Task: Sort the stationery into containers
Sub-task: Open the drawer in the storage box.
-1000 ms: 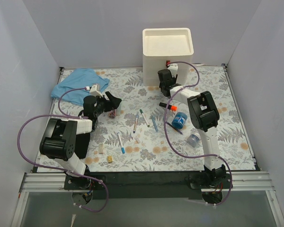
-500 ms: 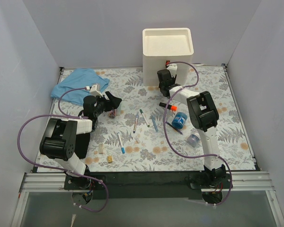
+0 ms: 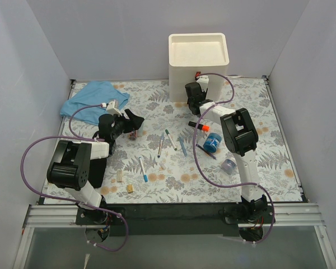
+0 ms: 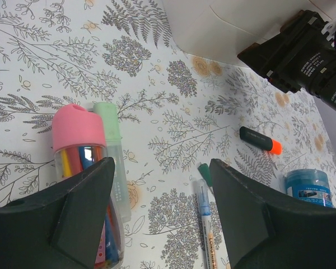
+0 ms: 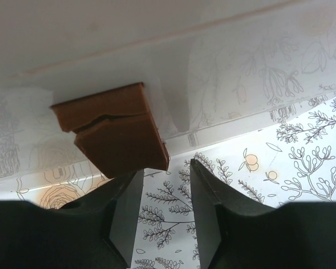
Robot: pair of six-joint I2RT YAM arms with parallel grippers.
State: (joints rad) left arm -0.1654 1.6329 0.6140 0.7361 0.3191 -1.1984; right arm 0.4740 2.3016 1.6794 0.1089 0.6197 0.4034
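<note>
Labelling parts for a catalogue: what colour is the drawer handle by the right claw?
The handle is reddish-brown, clearest in the right wrist view.

Lettering on pen (image 4: 206, 230), unreadable

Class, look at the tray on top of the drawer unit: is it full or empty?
Empty. The top view shows the tray with a bare cream floor inside its rim and nothing lying in it.

Right gripper (image 3: 191, 89) at drawer unit (image 3: 179, 75), perhaps touching
</note>
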